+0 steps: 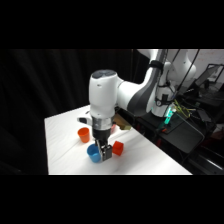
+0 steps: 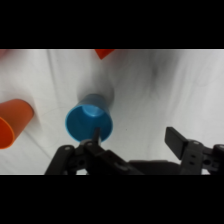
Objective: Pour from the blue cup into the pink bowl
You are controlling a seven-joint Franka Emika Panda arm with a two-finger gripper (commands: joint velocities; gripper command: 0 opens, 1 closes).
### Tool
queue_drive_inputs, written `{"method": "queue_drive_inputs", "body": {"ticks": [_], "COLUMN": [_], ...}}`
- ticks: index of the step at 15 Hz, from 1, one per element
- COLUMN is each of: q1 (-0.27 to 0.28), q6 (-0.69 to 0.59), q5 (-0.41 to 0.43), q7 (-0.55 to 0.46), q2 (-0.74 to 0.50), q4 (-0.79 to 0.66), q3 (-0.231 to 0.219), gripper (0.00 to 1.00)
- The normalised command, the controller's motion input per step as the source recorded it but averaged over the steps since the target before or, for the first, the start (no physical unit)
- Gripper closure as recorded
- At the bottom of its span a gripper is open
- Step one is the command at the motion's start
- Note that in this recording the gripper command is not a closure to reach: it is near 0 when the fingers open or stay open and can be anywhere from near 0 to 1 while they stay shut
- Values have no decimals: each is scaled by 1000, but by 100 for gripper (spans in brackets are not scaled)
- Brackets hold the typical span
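Observation:
The blue cup (image 1: pixel 93 153) stands upright on the white table near its front edge. In the wrist view I look down into its open mouth (image 2: pixel 89 122). My gripper (image 1: pixel 105 154) hangs just right of the cup, well above the table. It is open (image 2: pixel 135 136): the left finger (image 2: pixel 96 134) sits at the cup's near rim and the right finger (image 2: pixel 174 139) stands well off to the side over bare cloth. Nothing is held. The pink bowl is hidden; only a reddish sliver (image 1: pixel 114 128) peeks out behind the arm.
An orange cup (image 1: pixel 83 133) stands behind and left of the blue cup, also seen in the wrist view (image 2: pixel 15 123). A small red-orange block (image 1: pixel 118 147) sits right of the gripper. Dark equipment crowds the table's right side (image 1: pixel 175 125).

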Motion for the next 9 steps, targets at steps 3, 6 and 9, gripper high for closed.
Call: {"method": "queue_drive_inputs", "body": {"ticks": [3, 6, 9], "q1": [187, 141, 96], "q6": [153, 89, 36], "q5": [-103, -35, 28], "q7": [248, 166, 95], "q2": [308, 274, 199], "q4": [304, 284, 223], "q3": [-209, -138, -87], "gripper": [0, 0, 0]}}
